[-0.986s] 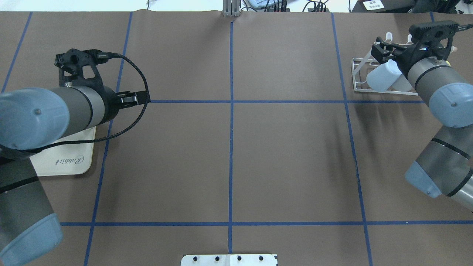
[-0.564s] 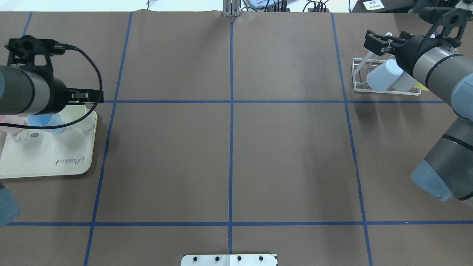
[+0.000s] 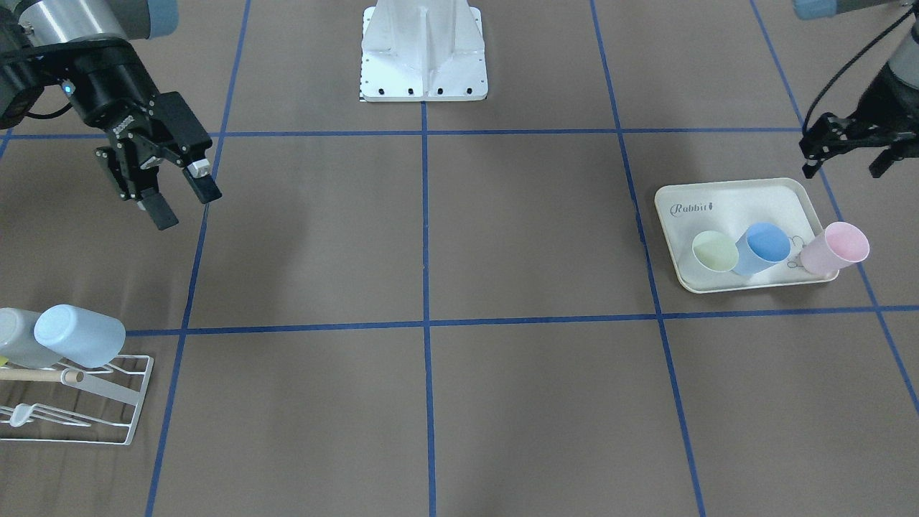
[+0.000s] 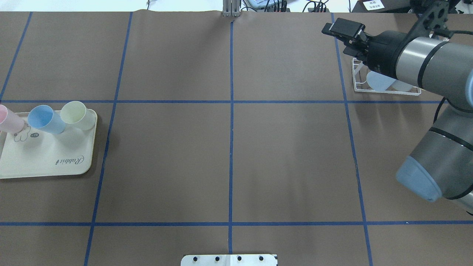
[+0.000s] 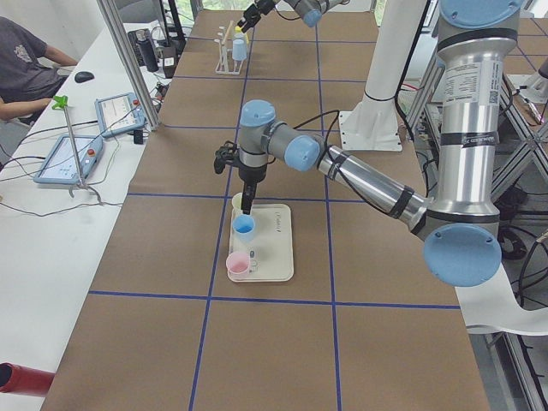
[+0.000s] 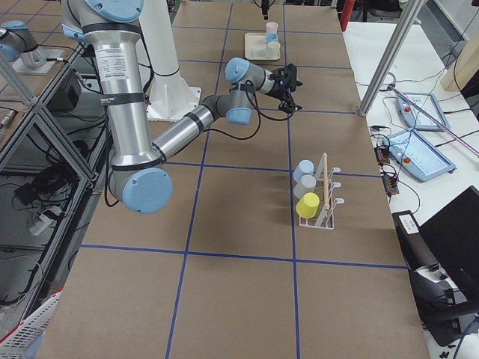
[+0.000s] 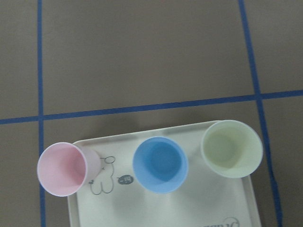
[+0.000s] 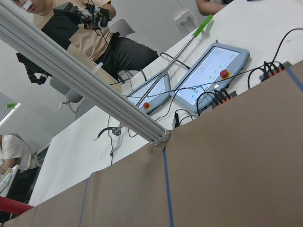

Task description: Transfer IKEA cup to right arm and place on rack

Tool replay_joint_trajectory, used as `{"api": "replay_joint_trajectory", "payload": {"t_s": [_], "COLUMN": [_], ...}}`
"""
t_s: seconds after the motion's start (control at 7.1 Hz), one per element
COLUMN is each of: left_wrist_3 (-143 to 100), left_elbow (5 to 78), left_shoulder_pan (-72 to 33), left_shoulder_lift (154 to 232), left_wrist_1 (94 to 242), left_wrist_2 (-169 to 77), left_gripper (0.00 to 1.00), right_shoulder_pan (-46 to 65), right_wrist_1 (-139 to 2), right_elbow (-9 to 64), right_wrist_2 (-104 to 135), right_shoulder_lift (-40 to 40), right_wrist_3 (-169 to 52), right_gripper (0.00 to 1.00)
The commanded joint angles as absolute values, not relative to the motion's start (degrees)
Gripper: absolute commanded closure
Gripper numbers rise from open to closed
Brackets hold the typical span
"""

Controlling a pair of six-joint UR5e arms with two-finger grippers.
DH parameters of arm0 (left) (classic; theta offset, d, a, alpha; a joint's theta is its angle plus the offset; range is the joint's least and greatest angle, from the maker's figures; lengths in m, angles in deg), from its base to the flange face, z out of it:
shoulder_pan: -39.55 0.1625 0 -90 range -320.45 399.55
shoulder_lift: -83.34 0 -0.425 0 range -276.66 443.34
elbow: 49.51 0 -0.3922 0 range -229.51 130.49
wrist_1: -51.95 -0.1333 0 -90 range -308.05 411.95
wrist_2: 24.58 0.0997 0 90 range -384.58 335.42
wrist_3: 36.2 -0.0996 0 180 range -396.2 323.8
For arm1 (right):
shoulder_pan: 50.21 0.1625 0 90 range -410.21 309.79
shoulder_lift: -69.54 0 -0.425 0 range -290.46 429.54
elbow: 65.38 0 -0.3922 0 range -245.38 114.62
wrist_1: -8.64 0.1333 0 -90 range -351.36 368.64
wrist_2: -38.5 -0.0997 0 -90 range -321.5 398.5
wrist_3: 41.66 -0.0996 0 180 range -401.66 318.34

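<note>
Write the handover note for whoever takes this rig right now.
The left gripper is open and empty, above the tray.
The right gripper is open and empty, away from the rack.
Done: the pale blue cup, grey cup and yellow cup sit on the rack.
Left: the pink cup, blue cup and green cup stand on the tray; each needs pickup, handover, racking.

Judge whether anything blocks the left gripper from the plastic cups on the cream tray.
Nothing visible does. The left gripper hangs open above the cream tray; the pink cup, blue cup and pale green cup stand uncovered below.
</note>
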State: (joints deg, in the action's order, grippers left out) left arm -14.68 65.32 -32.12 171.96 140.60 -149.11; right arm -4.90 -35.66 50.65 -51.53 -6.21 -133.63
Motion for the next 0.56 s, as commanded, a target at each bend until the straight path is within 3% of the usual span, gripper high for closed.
{"api": "replay_joint_trajectory", "payload": {"t_s": [0.0,0.42], "left_wrist_3": [-27.8,-20.2], "left_elbow": [53.8,38.7], "left_shoulder_pan": [-38.9,-38.8], "left_shoulder_lift": [172.5,173.4], "left_wrist_1": [142.5,162.9], "left_wrist_2": [-152.4,-152.4], "left_gripper": [0.00,0.00], "right_shoulder_pan": [-9.1,-11.4], "right_wrist_1": [-35.4,-33.6], "right_elbow": [50.8,49.8], "right_wrist_2": [-51.9,-51.6], "right_shoulder_lift": [-1.9,-1.3], "right_wrist_3": [-144.5,-144.7], "right_gripper": [0.00,0.00]}}
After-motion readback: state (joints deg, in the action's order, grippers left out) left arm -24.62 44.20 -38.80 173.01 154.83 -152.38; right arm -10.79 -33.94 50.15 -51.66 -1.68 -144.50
